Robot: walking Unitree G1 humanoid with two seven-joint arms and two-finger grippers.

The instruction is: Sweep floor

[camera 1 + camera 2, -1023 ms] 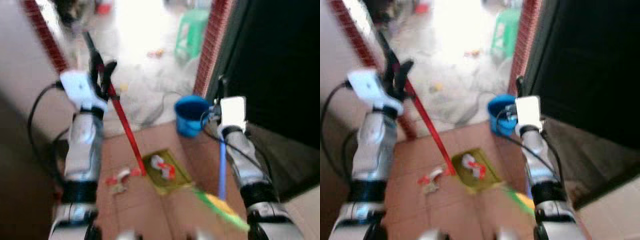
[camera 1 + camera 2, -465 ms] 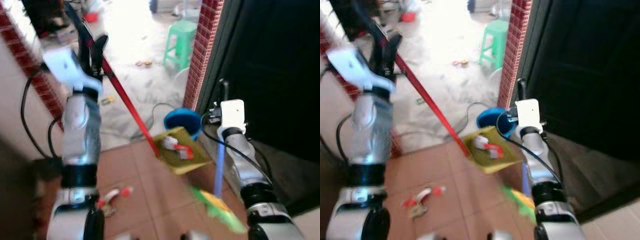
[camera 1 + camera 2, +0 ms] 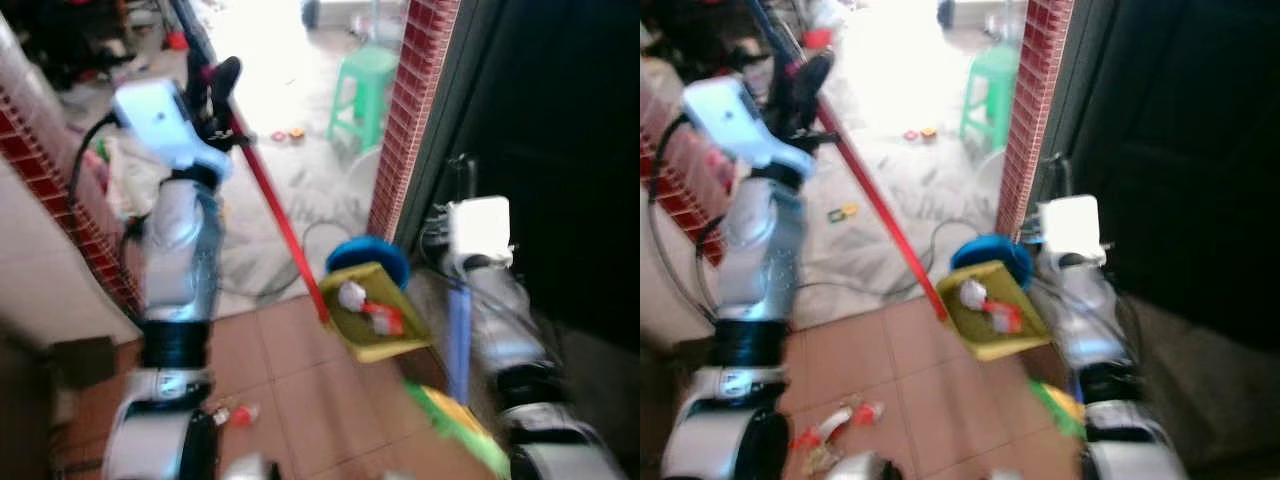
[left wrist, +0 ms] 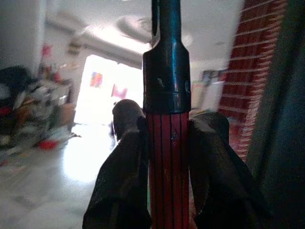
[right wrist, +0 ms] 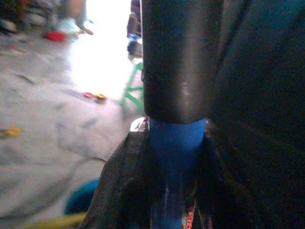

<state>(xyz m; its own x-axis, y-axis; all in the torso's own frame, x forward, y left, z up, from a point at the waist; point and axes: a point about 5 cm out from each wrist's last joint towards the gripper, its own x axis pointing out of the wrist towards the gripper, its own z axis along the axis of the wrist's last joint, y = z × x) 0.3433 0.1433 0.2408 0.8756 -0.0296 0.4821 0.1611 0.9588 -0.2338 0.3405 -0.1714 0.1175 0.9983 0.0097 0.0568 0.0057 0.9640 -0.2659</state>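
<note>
My left gripper (image 3: 212, 88) is raised and shut on the red handle (image 3: 275, 222) of a yellow dustpan (image 3: 377, 312). The pan hangs tilted above the floor with red and white scraps in it, just in front of a blue bucket (image 3: 368, 258). In the left wrist view both fingers (image 4: 125, 186) clamp the red ribbed handle (image 4: 167, 171). My right gripper (image 3: 458, 270) is shut on the blue handle (image 3: 458, 340) of a broom with a green and yellow head (image 3: 462, 432). The right wrist view shows the blue handle (image 5: 176, 157) held between dark fingers (image 5: 121, 191).
Red and white litter (image 3: 835, 428) lies on the brown tiles near my left leg. A red brick pillar (image 3: 405, 110) and a dark door stand to the right. Past the doorway is a grey floor with a green stool (image 3: 360, 85), cables and small scraps (image 3: 287, 135).
The left arm has lifted the dustpan off the tiles and carried it toward the blue bucket. The camera has shifted with the turn.
</note>
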